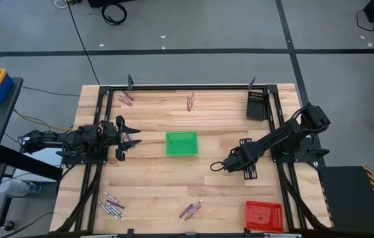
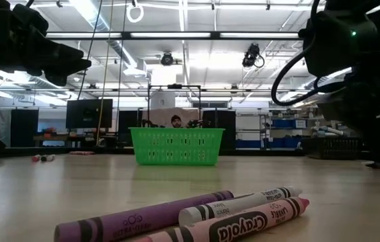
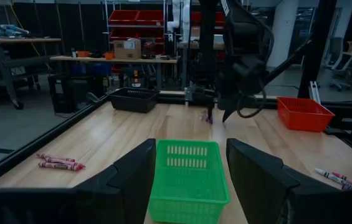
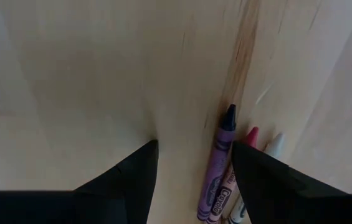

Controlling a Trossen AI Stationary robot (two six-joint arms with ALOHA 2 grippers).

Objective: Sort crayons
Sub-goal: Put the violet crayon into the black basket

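High view: directly overhead, covering the whole surface (image 1: 153, 178). Low view: at surface height, close behind three crayons (image 2: 196, 215), facing the green basket (image 2: 176, 146), which the forward-facing left wrist view shares. Right wrist view: close above the wood, looking down.

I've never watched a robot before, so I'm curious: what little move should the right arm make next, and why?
Probably lower the right end effector over the purple crayon. Its fingers are open and empty, and that crayon lies on the table just ahead, roughly in line with the gap between them.
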